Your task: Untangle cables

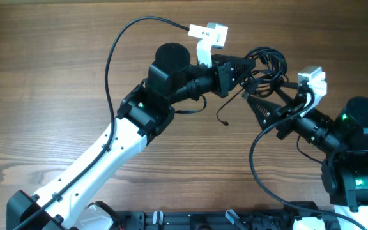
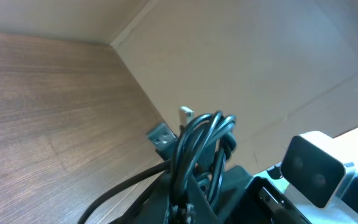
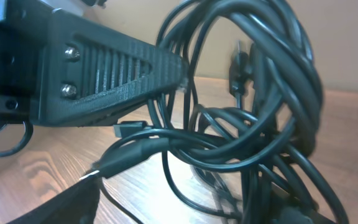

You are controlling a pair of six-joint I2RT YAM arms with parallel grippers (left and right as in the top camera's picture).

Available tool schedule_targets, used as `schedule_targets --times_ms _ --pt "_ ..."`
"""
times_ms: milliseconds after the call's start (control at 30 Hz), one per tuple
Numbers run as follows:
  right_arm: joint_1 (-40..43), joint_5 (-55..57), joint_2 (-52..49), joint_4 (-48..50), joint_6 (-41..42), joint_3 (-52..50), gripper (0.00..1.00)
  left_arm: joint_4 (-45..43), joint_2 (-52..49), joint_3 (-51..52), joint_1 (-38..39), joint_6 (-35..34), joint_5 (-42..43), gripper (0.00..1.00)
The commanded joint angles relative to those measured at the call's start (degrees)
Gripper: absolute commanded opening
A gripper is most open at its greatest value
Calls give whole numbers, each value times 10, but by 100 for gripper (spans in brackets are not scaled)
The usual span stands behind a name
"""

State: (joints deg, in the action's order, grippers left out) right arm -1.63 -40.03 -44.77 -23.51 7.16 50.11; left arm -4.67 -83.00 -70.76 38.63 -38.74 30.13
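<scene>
The wooden surface (image 1: 50, 70) lies under both arms, which meet right of centre, toward the far side. There the cables (image 1: 268, 61) form one knotted bundle of thin dark loops, lifted off the wood between the two pincers. The left pincer (image 1: 243, 69) is clamped tight on the bundle's left side, and loops rise from its fingers in the left wrist view. The right pincer (image 3: 138, 124) stands wide and holds nothing, its jaws either side of several strands at the bundle's near right. One loose end (image 1: 223, 115) trails toward the near side; I cannot tell whether its plug touches the wood. To do this step well, the right pincer should probably close on a single outer loop rather than the knot, then draw gently rightward against the left's anchor.
</scene>
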Motion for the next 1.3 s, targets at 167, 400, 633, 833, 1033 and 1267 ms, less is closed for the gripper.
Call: schedule_targets --times_ms 167,400,633,833,1033,1267 --pt "-1 -43 0 -1 -43 12 18 -2 17 -6 -21 -8 10 4" --pt "-1 -79 0 -1 -59 12 4 -2 17 -6 -24 -12 9 4" --pt "-1 -238 0 -13 -165 12 4 -7 17 -6 -32 -15 9 4" --pt "-1 -309 0 -40 -207 11 4 -12 17 -6 -50 -43 9 4" --pt "-1 -343 0 -50 -222 10 4 -30 17 -6 -80 -46 -2 4" --pt "-1 -342 0 -99 -238 9 4 -101 17 -6 -104 -67 -2 4"
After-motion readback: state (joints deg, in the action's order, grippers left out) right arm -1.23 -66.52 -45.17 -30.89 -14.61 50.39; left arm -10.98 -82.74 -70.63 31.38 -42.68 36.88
